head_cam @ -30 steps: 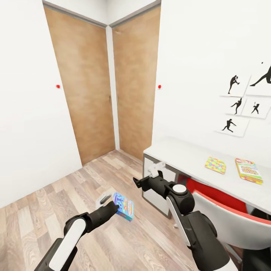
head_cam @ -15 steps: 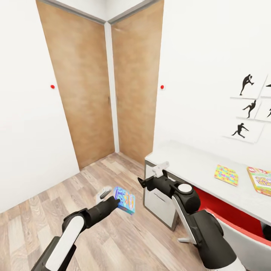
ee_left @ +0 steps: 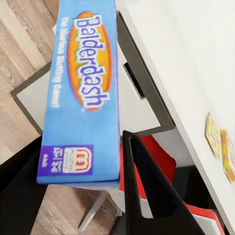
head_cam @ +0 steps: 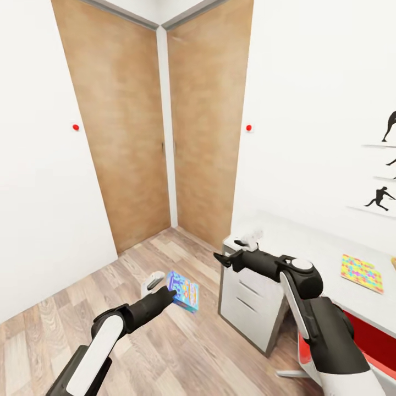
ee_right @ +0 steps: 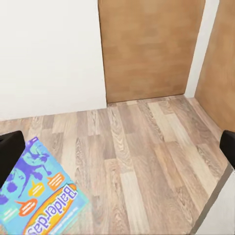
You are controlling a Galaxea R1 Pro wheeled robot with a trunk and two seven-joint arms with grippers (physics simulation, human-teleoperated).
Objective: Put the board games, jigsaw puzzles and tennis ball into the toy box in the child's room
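Blue board game (head_cam: 183, 291) hung clamped in left gripper (head_cam: 165, 290), left of table (head_cam: 308, 247); right gripper (head_cam: 237, 250) empty, parted.

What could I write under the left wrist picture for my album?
The left gripper carries the blue Balderdash board game toward the table, where two jigsaw puzzles lie.
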